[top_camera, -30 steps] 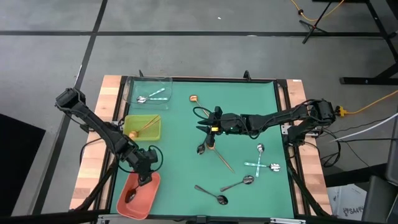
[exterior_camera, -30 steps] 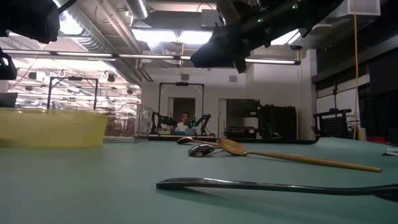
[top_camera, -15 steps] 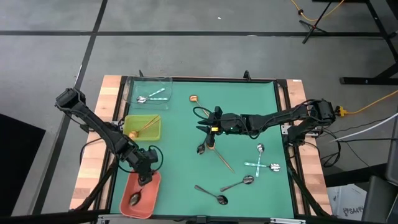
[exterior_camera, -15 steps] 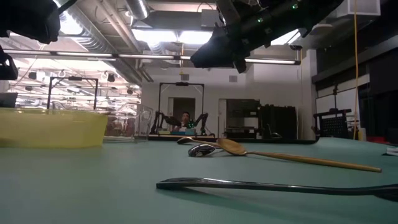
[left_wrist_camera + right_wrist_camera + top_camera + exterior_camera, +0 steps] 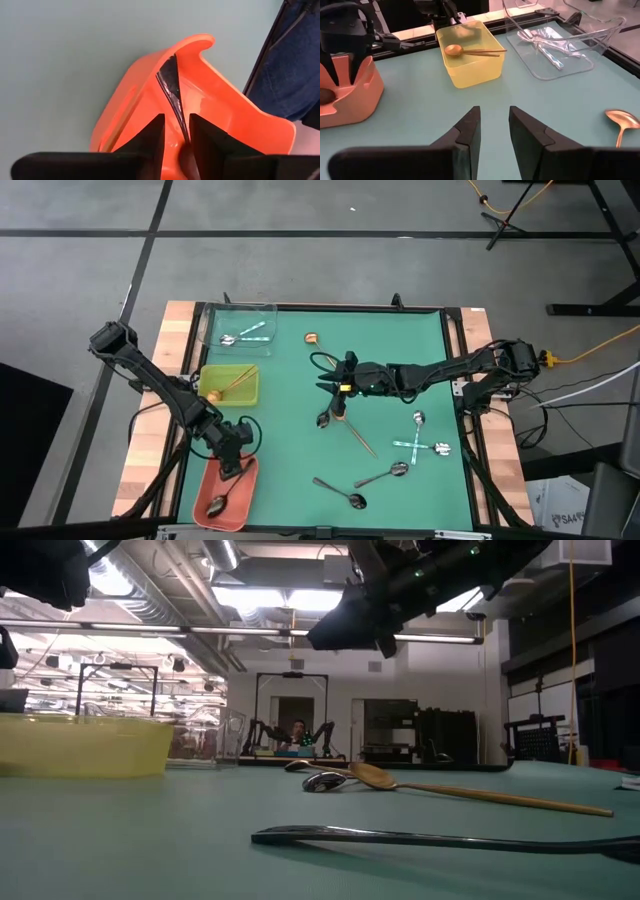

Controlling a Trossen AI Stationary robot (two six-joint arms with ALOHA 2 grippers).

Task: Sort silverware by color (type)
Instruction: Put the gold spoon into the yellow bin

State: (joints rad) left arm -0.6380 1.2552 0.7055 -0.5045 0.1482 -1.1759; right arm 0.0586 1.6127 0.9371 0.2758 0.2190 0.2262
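Observation:
My left gripper (image 5: 232,463) hangs open over the far end of the salmon-orange tray (image 5: 205,515). A dark spoon (image 5: 219,500) lies in that tray (image 5: 235,115), its bowl (image 5: 170,77) toward the tray's near end and its handle running back between my fingers. My right gripper (image 5: 325,383) hovers open above the middle of the table, nothing between its fingers (image 5: 495,125). Below it lie a copper spoon (image 5: 357,432) and a dark spoon's bowl (image 5: 323,420). The clear tray (image 5: 268,310) holds silver spoons (image 5: 240,337), and the yellow tray (image 5: 250,395) holds a copper one (image 5: 232,383). My left gripper's fingers (image 5: 152,142) stand on either side of the dark spoon's handle (image 5: 182,122), coming from above and slanting down into the tray. The gap is wider than the handle. Whether a finger touches the handle, I cannot tell. The spoon rests on the tray.
Loose spoons lie on the green mat: a copper one (image 5: 311,337) at the far side, silver ones (image 5: 418,430) at the right, and more (image 5: 340,496) near the front edge. A person's trouser leg (image 5: 295,65) shows beyond the table's front edge.
The dark spoon has dropped lower into the orange tray; its bowl now lies nearer the tray's near end with the handle showing. The tray has shifted slightly. Both arms have stayed in place.

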